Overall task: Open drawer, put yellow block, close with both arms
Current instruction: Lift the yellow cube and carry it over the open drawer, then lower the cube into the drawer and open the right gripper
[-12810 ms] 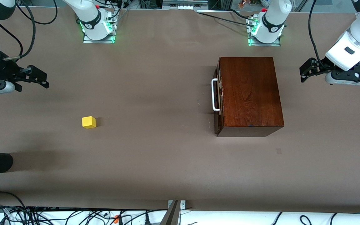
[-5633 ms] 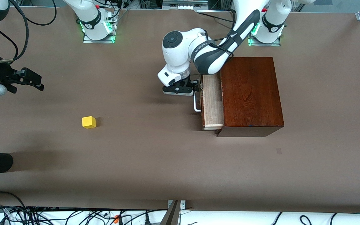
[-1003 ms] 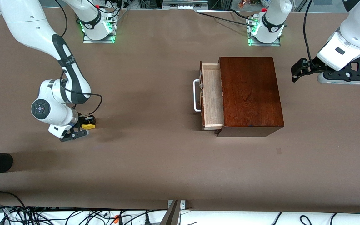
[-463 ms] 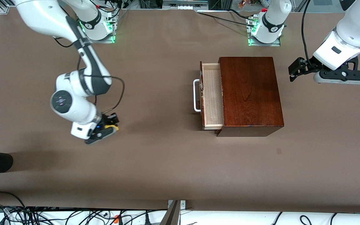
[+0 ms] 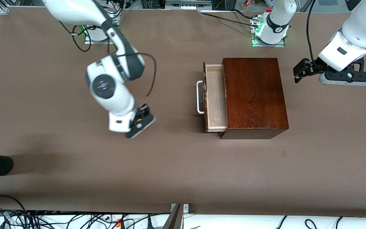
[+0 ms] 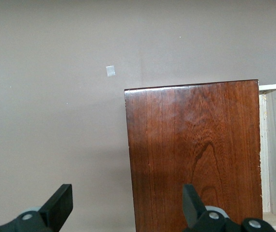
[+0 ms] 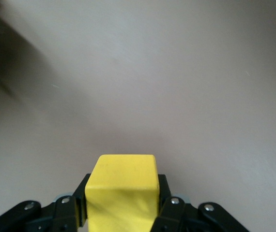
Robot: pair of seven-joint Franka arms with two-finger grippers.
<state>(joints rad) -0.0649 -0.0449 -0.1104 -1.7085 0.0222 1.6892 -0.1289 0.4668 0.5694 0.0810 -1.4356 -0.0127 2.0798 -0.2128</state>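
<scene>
Yellow block (image 5: 139, 120) is riding in the right gripper (image 5: 140, 121), jaws clamped on it, over bare table short of the open drawer (image 5: 216, 97). Left gripper (image 6: 123, 210) is waiting, jaws wide, over the box's (image 6: 196, 154) end. Right wrist view: block is sitting squarely gripped; it should be lowered inside the drawer walls before release.

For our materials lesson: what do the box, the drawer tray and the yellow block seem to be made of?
Box: glossy dark-stained wood, with visible grain. Drawer tray: pale unfinished-looking wood. Yellow block: smooth matte yellow, painted wood or plastic, unclear, held in the right gripper.
</scene>
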